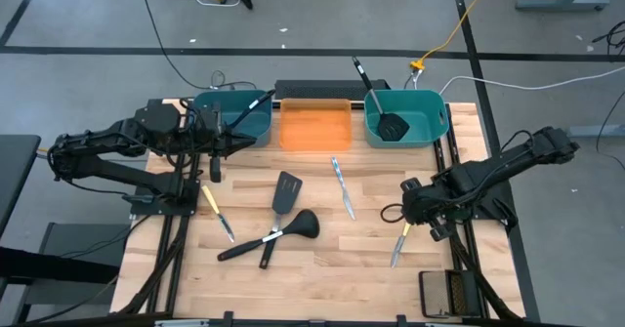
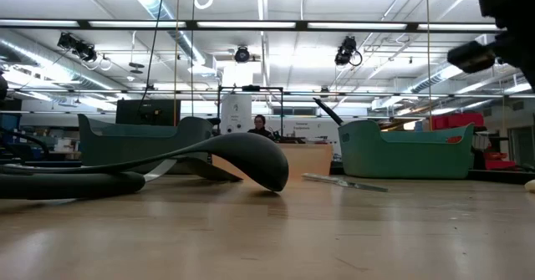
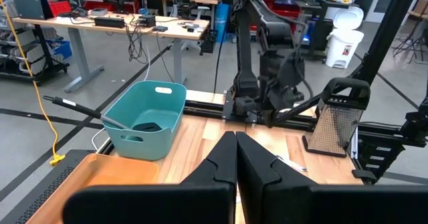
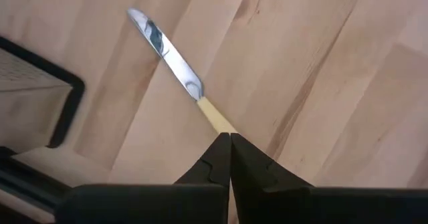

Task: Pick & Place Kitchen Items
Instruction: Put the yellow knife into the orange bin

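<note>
Count: three knives, two yellow-handled (image 1: 217, 213) (image 1: 399, 244) and one all-silver (image 1: 343, 187). Black utensils: two slotted spatulas (image 1: 285, 194) (image 1: 392, 125) and two ladles (image 1: 300, 225) (image 1: 246, 106). Bins: two teal (image 1: 262, 125) (image 1: 437, 119) and one orange (image 1: 315, 133).

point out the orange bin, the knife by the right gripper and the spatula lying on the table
orange bin (image 1: 314, 130), high view, on its bare floor
knife (image 4: 167, 51), right wrist view, mid silver blade
spatula (image 1: 287, 191), high view, on its slotted head
right gripper (image 4: 230, 138), right wrist view, at its fingertips
</note>
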You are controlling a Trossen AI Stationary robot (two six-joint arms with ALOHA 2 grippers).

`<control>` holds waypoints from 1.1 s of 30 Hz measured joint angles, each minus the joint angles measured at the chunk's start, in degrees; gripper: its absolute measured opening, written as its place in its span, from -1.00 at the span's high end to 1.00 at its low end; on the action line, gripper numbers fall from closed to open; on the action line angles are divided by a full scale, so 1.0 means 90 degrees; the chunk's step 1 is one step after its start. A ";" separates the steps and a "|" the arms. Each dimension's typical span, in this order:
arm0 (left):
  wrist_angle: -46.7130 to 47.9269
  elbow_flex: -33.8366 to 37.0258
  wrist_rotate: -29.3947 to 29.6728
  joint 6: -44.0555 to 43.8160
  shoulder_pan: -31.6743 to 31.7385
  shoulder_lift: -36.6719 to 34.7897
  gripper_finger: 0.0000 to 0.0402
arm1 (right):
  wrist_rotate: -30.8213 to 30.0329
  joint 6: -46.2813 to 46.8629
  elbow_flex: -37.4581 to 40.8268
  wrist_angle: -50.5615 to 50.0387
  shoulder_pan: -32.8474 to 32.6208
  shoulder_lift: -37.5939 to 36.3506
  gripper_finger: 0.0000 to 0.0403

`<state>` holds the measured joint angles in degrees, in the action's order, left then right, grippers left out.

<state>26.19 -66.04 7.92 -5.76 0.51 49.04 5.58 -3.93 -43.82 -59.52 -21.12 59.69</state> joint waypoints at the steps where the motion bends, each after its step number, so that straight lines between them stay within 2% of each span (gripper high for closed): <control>1: 0.0000 0.0000 0.0000 -0.0001 0.0000 0.0000 0.99 | 0.0000 0.0006 0.0092 0.0051 0.0000 0.0006 0.95; 10: -0.0002 0.0000 0.0000 -0.0002 0.0000 0.0000 0.99 | -0.0068 0.0031 0.0081 0.0147 0.0000 0.0193 0.81; 17: -0.0002 0.0000 0.0002 -0.0005 0.0000 0.0000 0.99 | -0.0068 0.0025 0.0052 0.0132 0.0000 0.0239 0.61; 21: 0.0000 0.0000 0.0002 -0.0005 0.0000 0.0001 0.99 | -0.0068 0.0025 -0.0246 0.0131 0.0000 0.0241 0.49; 27: 0.0000 0.0000 0.0002 -0.0005 0.0000 0.0000 0.99 | -0.0548 -0.0281 -0.0666 -0.0177 0.0002 0.0540 0.25; 33: 0.0000 0.0000 0.0005 -0.0005 0.0000 0.0000 0.99 | -0.0588 -0.0865 -0.0791 -0.0275 0.0002 0.1143 -0.07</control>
<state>26.20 -66.04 7.97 -5.80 0.51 49.04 0.29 -11.71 -50.94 -61.99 -21.10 69.98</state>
